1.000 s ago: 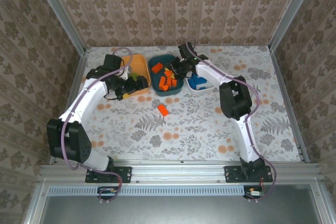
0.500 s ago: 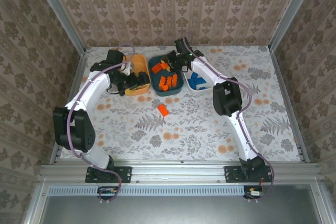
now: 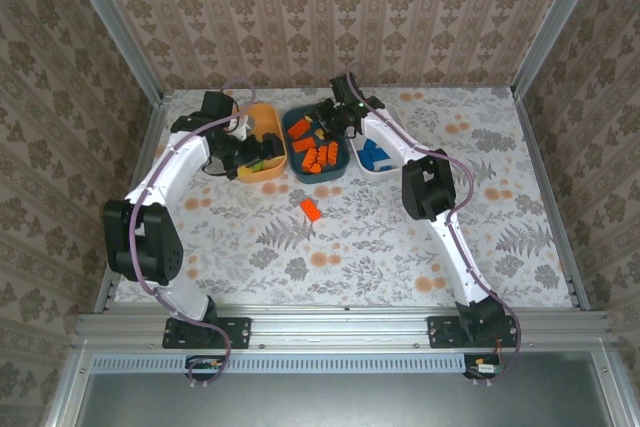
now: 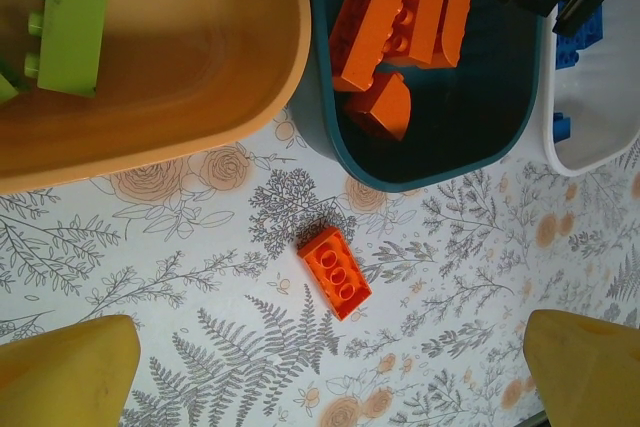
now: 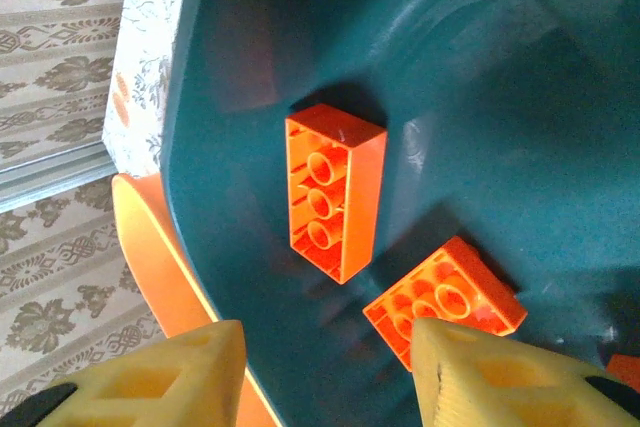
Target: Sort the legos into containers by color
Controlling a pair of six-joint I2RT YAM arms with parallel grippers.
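On the floral table lies one loose orange lego, also in the left wrist view. My left gripper hangs open over the front of the orange container, which holds a lime green lego. The dark teal container holds several orange legos. My right gripper is open over its back end, nothing between the fingers; two orange legos lie below, undersides up. The white container holds blue legos.
The three containers stand side by side at the back of the table, close to the patterned rear wall. Metal frame posts and side walls border the table on the left and right. Open floral tabletop stretches in front of the bowls.
The right gripper has moved slightly back over the teal container and its fingers have parted. The left arm has moved slightly back over the orange container, still open.
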